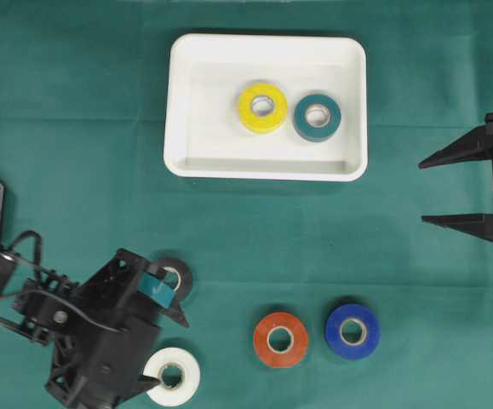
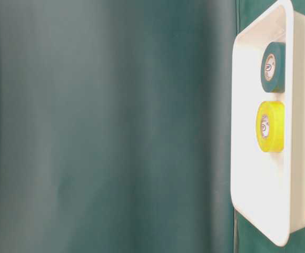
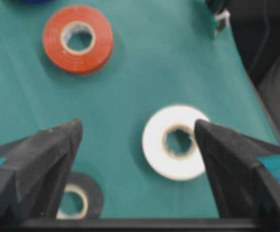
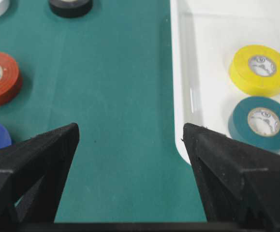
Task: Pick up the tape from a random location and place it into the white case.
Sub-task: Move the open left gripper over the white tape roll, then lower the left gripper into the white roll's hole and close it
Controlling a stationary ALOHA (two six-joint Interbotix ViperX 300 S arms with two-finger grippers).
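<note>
The white case [image 1: 212,111] lies at the back of the green cloth and holds a yellow tape [image 1: 261,107] and a teal tape [image 1: 317,117]. Loose on the cloth lie a black tape [image 1: 178,277], a white tape [image 1: 172,376], a red tape [image 1: 280,339] and a blue tape [image 1: 352,331]. My left gripper [image 1: 168,354] hangs open at the front left. In the left wrist view one finger overlaps the edge of the white tape [image 3: 176,142], the other covers part of the black tape [image 3: 79,200]. My right gripper [image 1: 422,191] stands open at the right edge, holding nothing.
The right wrist view shows the case's rim [image 4: 176,72] just ahead of the right gripper [image 4: 130,128], with bare cloth between the jaws. The table-level view shows the case [image 2: 247,158] and a wide stretch of green cloth.
</note>
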